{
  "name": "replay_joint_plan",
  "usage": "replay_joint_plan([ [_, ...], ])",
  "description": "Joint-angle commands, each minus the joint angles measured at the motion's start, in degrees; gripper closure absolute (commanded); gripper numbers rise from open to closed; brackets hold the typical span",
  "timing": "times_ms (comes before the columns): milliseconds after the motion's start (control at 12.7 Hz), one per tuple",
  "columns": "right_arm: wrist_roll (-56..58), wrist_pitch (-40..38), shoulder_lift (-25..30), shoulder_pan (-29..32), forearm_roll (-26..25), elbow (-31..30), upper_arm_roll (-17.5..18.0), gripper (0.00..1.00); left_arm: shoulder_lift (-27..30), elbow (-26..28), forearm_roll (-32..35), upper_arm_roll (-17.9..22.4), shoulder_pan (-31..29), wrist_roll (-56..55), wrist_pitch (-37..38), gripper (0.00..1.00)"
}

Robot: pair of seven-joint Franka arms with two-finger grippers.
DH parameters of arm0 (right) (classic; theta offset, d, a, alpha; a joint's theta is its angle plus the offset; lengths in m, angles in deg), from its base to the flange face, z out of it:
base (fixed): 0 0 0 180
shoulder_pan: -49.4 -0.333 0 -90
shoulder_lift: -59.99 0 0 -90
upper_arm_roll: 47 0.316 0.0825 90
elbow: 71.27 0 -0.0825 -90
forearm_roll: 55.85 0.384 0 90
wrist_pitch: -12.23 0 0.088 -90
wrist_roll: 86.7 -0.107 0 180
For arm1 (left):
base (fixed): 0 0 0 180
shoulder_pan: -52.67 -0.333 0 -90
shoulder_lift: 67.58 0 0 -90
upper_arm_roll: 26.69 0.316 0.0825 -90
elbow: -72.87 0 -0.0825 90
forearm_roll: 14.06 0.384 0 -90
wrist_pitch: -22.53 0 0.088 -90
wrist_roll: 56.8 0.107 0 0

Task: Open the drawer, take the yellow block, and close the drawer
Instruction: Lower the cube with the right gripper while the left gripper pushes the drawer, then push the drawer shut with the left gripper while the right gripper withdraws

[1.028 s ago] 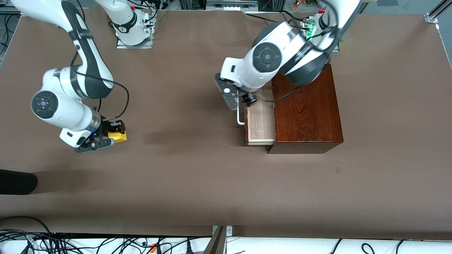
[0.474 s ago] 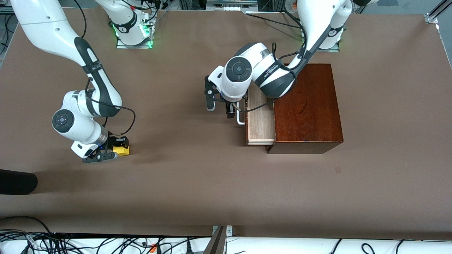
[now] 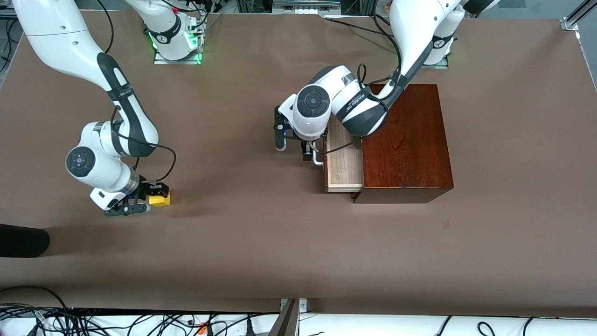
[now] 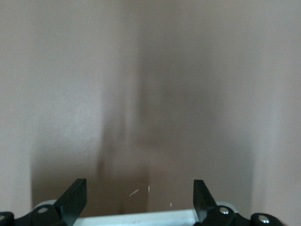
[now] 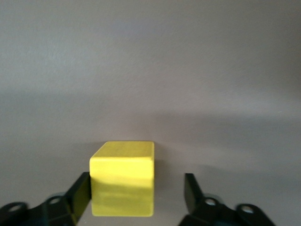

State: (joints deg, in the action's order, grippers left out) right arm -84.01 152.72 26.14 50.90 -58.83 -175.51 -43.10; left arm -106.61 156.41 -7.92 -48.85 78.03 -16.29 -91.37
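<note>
The yellow block [image 3: 160, 200] rests on the brown table toward the right arm's end. My right gripper [image 3: 147, 199] is open around it. In the right wrist view the block [image 5: 123, 183] touches one finger [image 5: 79, 190] and stands apart from the other. The drawer [image 3: 344, 161] is pulled partly out of the dark reddish-brown box [image 3: 406, 144] and its pale inside looks empty. My left gripper [image 3: 293, 147] is open, above the table in front of the white handle [image 3: 318, 157]. In the left wrist view the handle [image 4: 141, 218] lies between its fingers [image 4: 74, 195].
A black rounded object [image 3: 22, 240] lies at the table's edge toward the right arm's end, nearer the front camera than the block. Cables run along the front edge [image 3: 140, 322]. Bare table lies between the block and the drawer.
My right gripper came down with the yellow block and set it on the table, and its fingers have parted. My left gripper moved from over the drawer down in front of the handle.
</note>
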Motion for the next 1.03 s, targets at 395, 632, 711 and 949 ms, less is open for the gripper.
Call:
replay_joint_plan([
  [395, -1.1, -24.07, 23.1, 0.43, -0.27, 1.75, 2.86, 0.0, 2.2, -1.19, 3.09, -0.16, -4.25, 5.01, 11.76, 0.0],
  [632, -0.93, -39.62, 28.48, 0.43, 1.83, 8.59, 2.77, 0.0, 3.08, -1.28, 3.09, -0.07, -5.4, 5.01, 14.23, 0.0],
  [711, -0.93, -44.2, 29.01, 0.43, 2.1, 11.4, 2.77, 0.0, 3.26, -1.28, 3.09, -0.07, -5.84, 5.01, 14.41, 0.0],
  [949, -0.75, -47.84, 32.17, 0.43, 2.28, 12.4, 2.86, 0.0, 3.43, -1.19, 3.09, -0.07, -7.15, 5.01, 15.38, 0.0],
])
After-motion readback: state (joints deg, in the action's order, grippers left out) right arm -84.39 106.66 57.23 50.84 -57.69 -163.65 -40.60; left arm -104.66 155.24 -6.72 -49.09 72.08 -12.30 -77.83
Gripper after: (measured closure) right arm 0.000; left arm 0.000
